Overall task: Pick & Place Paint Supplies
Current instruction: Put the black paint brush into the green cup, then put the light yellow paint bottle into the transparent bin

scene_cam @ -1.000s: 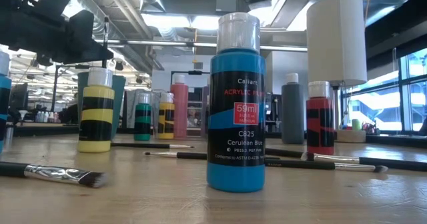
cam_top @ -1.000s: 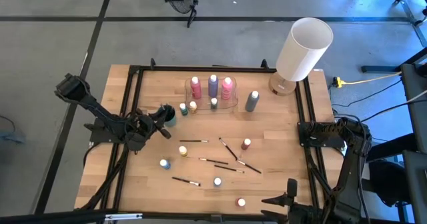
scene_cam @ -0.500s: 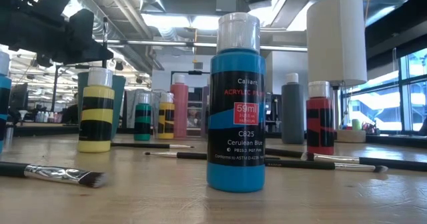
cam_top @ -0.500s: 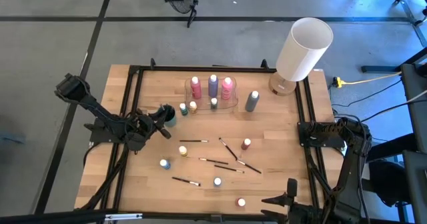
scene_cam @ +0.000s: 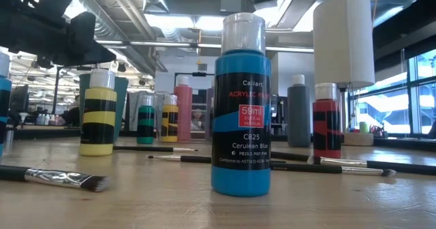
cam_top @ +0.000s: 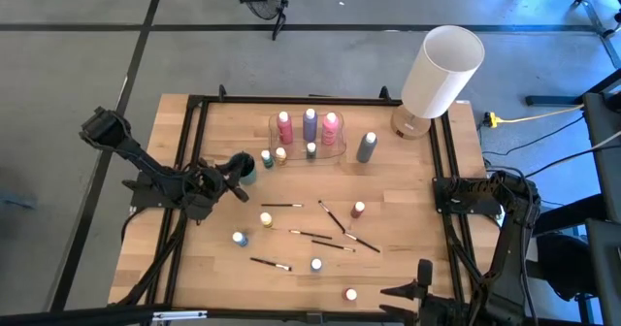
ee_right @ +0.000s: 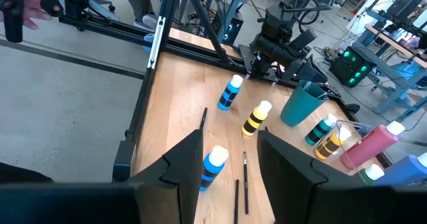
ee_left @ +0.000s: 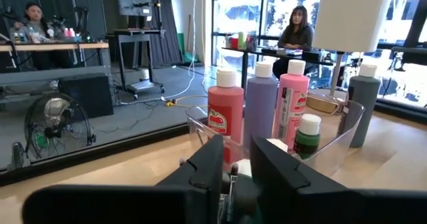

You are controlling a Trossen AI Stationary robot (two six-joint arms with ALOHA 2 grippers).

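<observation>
The left gripper (cam_top: 236, 168) hovers with fingers spread right beside the teal cup (cam_top: 246, 173). The pink and purple bottles stand in the clear tray (cam_top: 309, 151) just beyond that cup, the small paint bottles (cam_top: 266, 219) and paintbrushes (cam_top: 281, 206) scattered nearer. The right gripper (cam_top: 423, 279) waits, spread, well away from the cup.

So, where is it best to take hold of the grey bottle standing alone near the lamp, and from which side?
Probably around the body of the grey bottle, coming from above. It stands upright and apart from the clear tray, and its straight sides suit two fingers better than the small white cap.
</observation>
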